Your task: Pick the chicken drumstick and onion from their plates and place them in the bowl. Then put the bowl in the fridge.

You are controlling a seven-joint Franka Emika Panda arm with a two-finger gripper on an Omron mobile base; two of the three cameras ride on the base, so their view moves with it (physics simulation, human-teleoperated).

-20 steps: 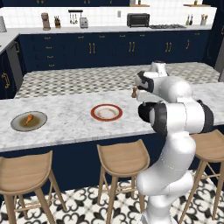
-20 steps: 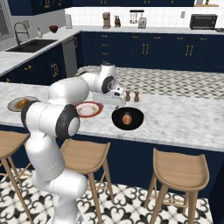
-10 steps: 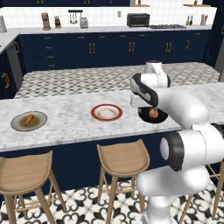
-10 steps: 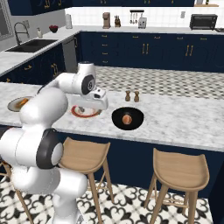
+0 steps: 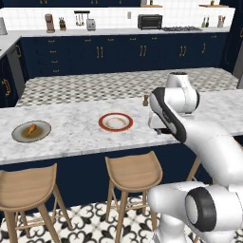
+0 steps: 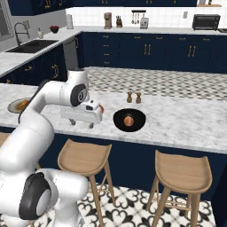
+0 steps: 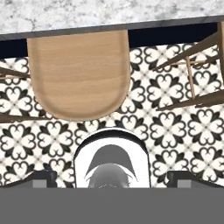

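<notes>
Robot gripper (image 6: 90, 124) hangs at the near edge of the marble island counter (image 6: 177, 124), seen in the right base view just left of the black plate, its short fingers pointing down toward the floor. Nothing is between the fingers; whether they are spread or closed I cannot tell, since they are small and partly hidden by the hand.

Going left to right in the left base view: at the far left of the counter sits the olive-grey plate (image 5: 19, 136) with the chicken drumstick (image 5: 30, 129) lying on it. Well to its right, near the middle of the counter, is the white bowl with a red rim (image 5: 115, 122). Further right stands one small shaker (image 5: 145, 100), and beside it the white arm rises and covers the counter there.

From the right base view, the olive-grey plate shows at the far left edge, partly behind the arm. Right of the gripper sits the black plate, and the round onion (image 6: 128, 121) rests on it, near its middle. The two shakers stand just behind the black plate. A sink (image 6: 31, 45) is set in the side counter at the upper left.

Looking down from the hand camera: the counter's marble edge runs along the top, a wooden stool seat (image 7: 78, 74) lies below it, and a black-and-white patterned tile floor (image 7: 175, 100) spreads around.
</notes>
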